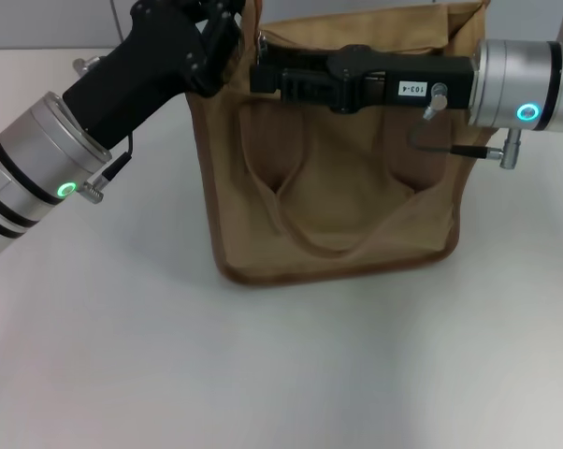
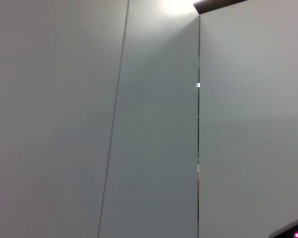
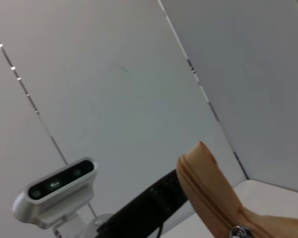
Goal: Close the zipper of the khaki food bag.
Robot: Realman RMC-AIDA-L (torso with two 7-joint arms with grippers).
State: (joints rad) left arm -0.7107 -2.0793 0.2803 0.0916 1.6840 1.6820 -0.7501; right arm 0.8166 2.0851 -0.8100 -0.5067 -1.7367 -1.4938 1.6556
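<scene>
Tan canvas: the khaki food bag [image 1: 333,187] stands upright on the white tabletop [image 1: 263,365]. Left gripper [image 1: 227,28] and right gripper [image 1: 267,77] reach its top edge; whether either is clenched cannot be told.

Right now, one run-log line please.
boxy tan canvas bag: upright on white table | left gripper: top left corner | right gripper: across top | zipper pull: visible

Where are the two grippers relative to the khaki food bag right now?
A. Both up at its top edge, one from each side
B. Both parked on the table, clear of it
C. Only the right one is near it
A: in the head view the left gripper meets the top left corner of the khaki food bag, and the right gripper reaches across its top edge from the right.
</scene>
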